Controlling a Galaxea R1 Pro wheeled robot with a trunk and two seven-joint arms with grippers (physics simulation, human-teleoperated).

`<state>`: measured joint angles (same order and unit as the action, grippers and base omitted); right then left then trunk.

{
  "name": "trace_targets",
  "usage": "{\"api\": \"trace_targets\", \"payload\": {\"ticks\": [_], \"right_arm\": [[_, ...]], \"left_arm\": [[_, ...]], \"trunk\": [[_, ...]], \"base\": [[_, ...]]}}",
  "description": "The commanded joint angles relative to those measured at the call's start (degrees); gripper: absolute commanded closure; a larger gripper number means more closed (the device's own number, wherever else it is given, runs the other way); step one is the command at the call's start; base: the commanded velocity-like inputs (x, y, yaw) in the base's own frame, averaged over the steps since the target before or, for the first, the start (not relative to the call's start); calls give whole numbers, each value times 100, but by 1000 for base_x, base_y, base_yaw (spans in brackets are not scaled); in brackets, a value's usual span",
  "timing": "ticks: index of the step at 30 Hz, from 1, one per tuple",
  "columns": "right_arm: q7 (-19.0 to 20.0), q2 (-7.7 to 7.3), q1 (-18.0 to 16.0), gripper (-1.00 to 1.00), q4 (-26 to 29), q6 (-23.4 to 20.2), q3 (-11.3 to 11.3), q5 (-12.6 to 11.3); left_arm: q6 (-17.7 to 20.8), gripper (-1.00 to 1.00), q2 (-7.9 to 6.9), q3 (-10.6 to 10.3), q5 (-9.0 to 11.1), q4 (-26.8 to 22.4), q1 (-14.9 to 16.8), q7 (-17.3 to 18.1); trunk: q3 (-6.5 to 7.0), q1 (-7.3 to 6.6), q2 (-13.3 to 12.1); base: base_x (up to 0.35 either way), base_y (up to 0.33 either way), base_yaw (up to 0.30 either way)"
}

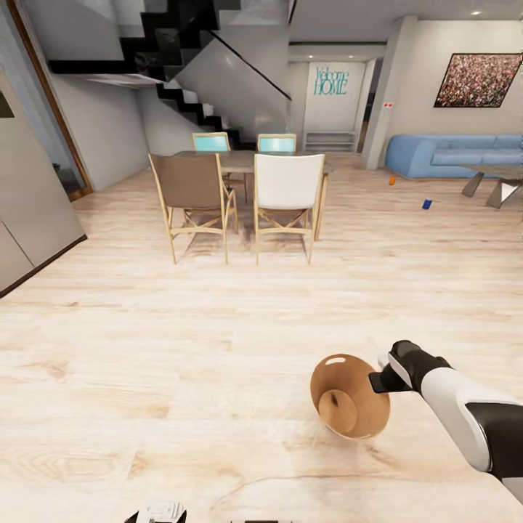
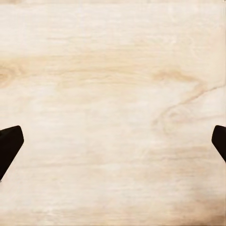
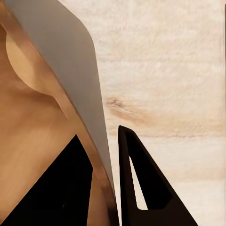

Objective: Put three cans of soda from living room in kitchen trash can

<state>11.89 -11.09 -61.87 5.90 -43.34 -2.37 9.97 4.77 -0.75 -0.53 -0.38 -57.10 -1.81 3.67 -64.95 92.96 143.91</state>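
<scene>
The bin (image 1: pixel 350 405) is held tilted above the floor (image 1: pixel 181 378) by the right gripper (image 1: pixel 383 379), its brown inside turned toward the head camera. In the right wrist view the rim (image 3: pixel 80 89) is seen clamped between the 2 fingers (image 3: pixel 141 188), 1 inside the wall and 1 outside. The left gripper (image 2: pixel 113 146) is spread wide over bare floor, nothing held. An orange can (image 1: pixel 392 180) and a blue can (image 1: pixel 426 205) are seen far off on the floor near the sofa (image 1: pixel 450 154), well apart from the bin
</scene>
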Motion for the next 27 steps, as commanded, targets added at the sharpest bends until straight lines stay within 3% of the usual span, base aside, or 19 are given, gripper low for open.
{"api": "trace_targets", "payload": {"ticks": [1,17,27], "right_arm": [[15,1,12,100,-3,18,46,-66],[18,-15,259,100,15,127,69,-66],[22,-16,522,100,0,1048,68,-65]], "left_arm": [[1,-100,-1,0,-1,2,3,1],[18,-100,-4,0,-6,17,17,11],[74,-100,-6,0,3,58,61,20]], "trunk": [[23,-3,-1],[378,-44,-23],[599,-70,-36]], "base": [[0,0,0],[0,0,0],[0,0,0]]}}
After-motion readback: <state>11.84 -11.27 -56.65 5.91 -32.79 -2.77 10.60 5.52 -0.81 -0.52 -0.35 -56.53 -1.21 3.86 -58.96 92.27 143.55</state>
